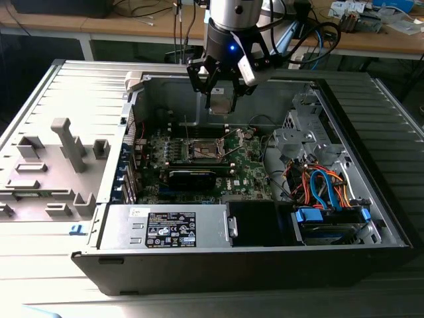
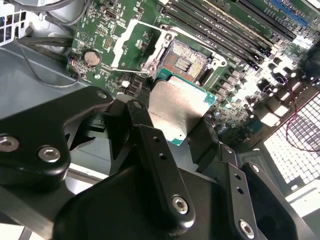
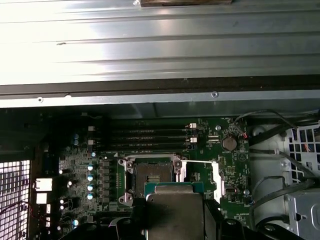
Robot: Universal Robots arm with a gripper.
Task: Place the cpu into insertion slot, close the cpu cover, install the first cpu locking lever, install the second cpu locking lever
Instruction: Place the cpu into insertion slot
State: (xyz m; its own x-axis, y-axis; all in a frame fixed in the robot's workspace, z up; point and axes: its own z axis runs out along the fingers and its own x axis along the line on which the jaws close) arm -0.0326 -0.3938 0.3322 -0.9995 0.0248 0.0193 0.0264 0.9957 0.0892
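My gripper (image 1: 221, 93) hangs inside the open computer case, above the green motherboard (image 1: 248, 165), and is shut on the cpu (image 1: 222, 103). In both wrist views the cpu (image 2: 177, 105) (image 3: 174, 202) is a silvery square with a teal edge, clamped between black fingers (image 2: 147, 132) and held in the air just short of the insertion slot (image 2: 185, 62) (image 3: 151, 175). The slot (image 1: 205, 151) lies bare with its dark centre showing. The cpu cover (image 2: 132, 45) (image 3: 216, 175) is folded open to one side of it. Two thin locking levers (image 1: 186, 132) stand raised beside the slot.
A grey power supply box (image 1: 165, 228) fills the case's near side. Blue and orange cables (image 1: 324, 185) and a drive cage sit at the exterior view's right. A grey fixture with pegs (image 1: 66, 142) lies to the left. Long memory slots (image 3: 150, 137) and a coin battery (image 3: 229, 144) flank the socket.
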